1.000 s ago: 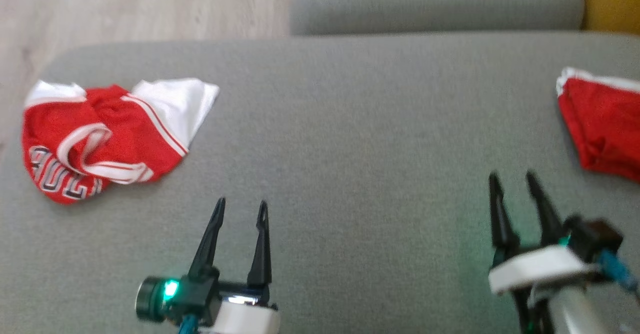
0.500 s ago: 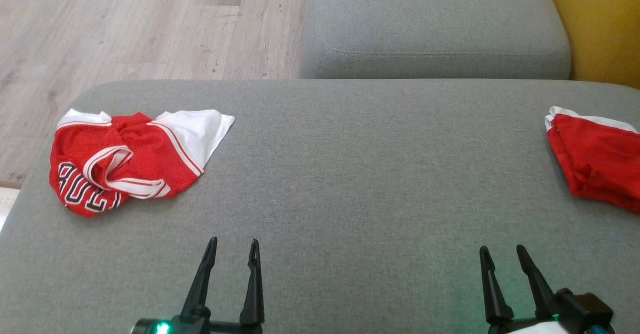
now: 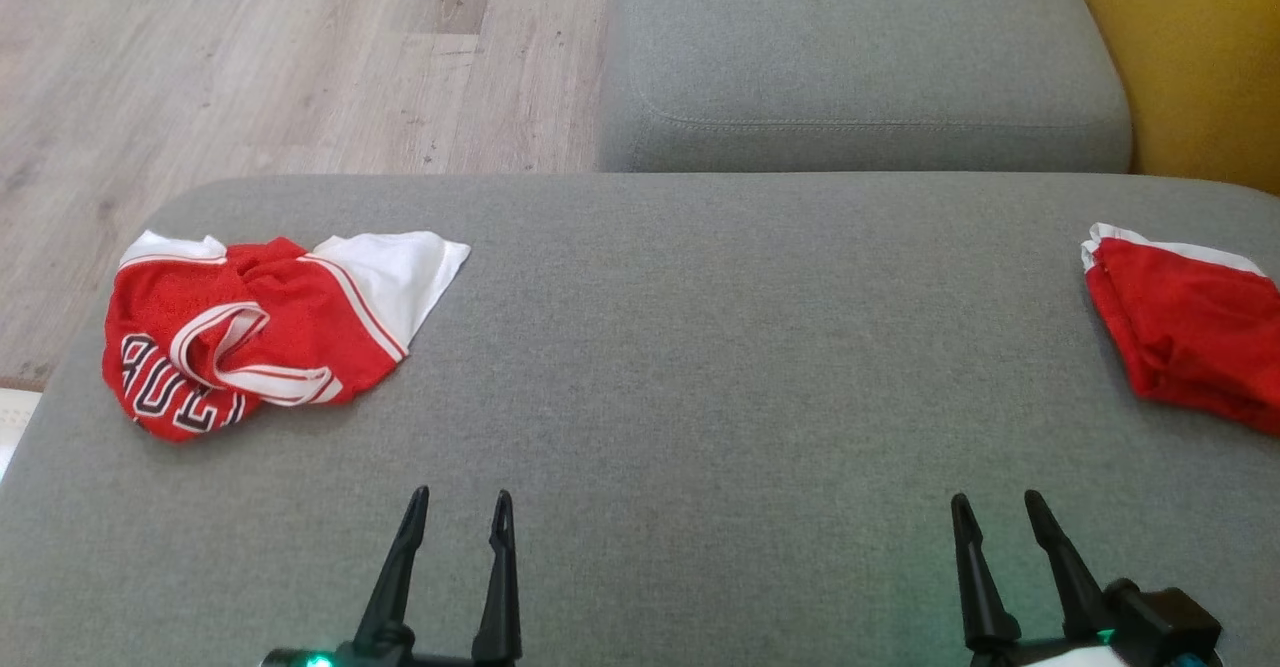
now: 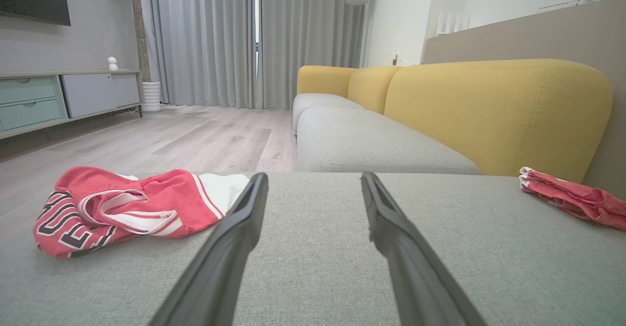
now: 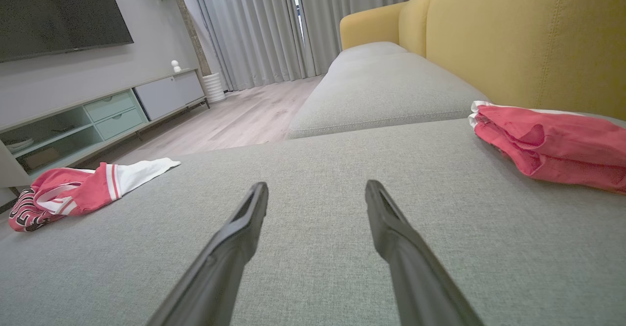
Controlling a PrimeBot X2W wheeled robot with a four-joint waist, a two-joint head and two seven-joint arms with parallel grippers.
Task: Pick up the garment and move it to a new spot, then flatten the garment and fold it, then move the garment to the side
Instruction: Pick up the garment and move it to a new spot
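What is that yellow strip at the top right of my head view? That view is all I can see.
Observer: A yellow sofa back, rising along the right side of the grey seat cushion.
Operator: Is the crumpled jersey lying flat?
Observer: No, the left wrist view shows it humped up in folds.
Operator: What stands beyond the floor?
Observer: A low cabinet with a dark screen above it.
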